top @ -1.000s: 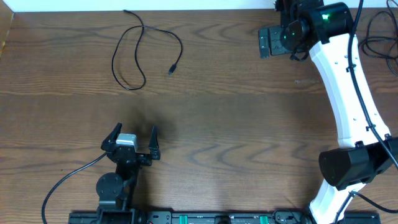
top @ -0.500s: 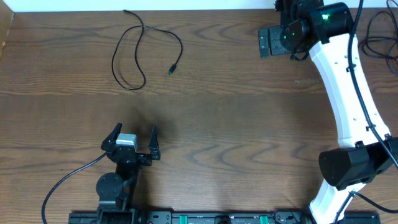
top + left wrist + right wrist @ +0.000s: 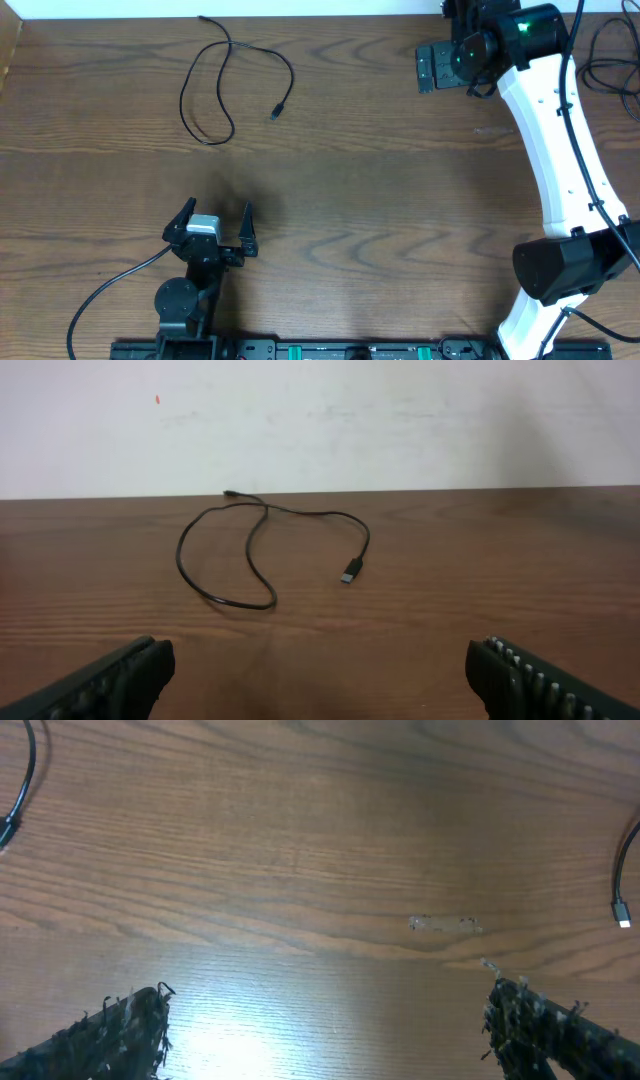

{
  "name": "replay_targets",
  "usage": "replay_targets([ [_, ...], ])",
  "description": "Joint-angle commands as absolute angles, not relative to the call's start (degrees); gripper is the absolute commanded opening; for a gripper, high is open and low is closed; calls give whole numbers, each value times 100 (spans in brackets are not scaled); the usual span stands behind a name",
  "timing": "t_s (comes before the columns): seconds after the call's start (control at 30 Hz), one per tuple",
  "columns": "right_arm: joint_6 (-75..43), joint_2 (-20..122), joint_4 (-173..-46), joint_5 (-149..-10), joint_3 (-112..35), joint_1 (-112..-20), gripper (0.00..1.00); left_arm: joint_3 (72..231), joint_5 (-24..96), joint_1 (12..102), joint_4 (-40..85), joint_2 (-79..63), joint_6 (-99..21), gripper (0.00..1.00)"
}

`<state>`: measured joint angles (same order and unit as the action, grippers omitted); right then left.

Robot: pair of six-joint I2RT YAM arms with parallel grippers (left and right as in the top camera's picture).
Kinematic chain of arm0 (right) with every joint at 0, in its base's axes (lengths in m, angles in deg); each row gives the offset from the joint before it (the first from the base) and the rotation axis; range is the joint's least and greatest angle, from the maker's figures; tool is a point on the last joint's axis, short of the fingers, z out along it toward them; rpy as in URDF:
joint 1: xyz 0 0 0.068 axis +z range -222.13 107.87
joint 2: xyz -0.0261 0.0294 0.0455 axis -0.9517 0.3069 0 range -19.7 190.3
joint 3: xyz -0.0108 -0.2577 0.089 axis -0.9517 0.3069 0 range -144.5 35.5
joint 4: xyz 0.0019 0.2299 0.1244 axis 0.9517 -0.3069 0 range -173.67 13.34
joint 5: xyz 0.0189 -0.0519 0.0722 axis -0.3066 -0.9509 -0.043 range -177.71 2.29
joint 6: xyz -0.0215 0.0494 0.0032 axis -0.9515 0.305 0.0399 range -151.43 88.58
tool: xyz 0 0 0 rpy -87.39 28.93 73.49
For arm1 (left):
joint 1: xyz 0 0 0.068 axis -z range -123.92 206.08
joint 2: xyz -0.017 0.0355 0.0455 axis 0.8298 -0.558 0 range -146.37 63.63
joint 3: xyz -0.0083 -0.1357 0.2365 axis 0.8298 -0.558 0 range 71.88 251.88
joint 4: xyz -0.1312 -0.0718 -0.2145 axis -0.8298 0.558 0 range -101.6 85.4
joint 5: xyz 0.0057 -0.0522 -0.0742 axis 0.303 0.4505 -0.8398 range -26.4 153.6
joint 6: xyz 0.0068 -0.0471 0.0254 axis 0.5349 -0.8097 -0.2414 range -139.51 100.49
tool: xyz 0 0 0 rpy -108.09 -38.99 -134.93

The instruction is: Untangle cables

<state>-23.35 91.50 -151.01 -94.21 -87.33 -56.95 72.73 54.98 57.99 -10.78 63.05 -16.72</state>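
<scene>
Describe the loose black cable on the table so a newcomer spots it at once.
On the wooden table, look to the far left corner, well ahead of the open left claw. A thin black cable lies there in one loose loop. Unlike the thicker robot cords, it lies free, ending in a small plug.

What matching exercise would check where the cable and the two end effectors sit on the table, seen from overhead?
Things:
1. cable
2. left end effector
3. right end effector

Places and states:
A. far side, right, open and holding nothing
B. near side, left, open and holding nothing
C. far side, left, lying in a loose loop, untouched

Pairs: 1-C, 2-B, 3-A
</scene>
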Motion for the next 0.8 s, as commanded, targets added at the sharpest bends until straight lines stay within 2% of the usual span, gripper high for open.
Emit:
replay_targets([
  [0.0, -2381, 9133, -15156, -9535, -8739, -5693, 99, 7211, 5465, 5771, -820, 6336, -1725, 98],
  [0.37, -2379, 8575, -14059, -9771, -8306, -5747, 99, 7211, 5465, 5771, -820, 6336, -1725, 98],
  [0.77, -2376, 6296, -9812, -9596, -3428, -5747, 99, 7211, 5465, 5771, -820, 6336, -1723, 98],
])
